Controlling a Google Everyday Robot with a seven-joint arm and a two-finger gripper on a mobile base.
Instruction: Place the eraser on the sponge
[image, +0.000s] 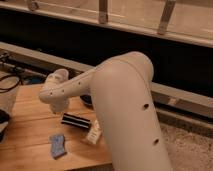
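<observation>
The eraser (75, 121), a black oblong block with pale stripes, is held in my gripper above the wooden table (30, 120), near its middle. The sponge (57, 145), a small light-blue pad, lies on the table to the eraser's front left, apart from it. My big white arm reaches in from the right. Its gripper (61, 107) hangs at the arm's end, at the eraser's left end.
A white bottle (94, 135) lies beside the eraser's right end, near the arm's base. A dark bowl (86, 100) is partly hidden behind the arm. Black cables (9, 82) lie at the far left. A dark ledge runs behind the table.
</observation>
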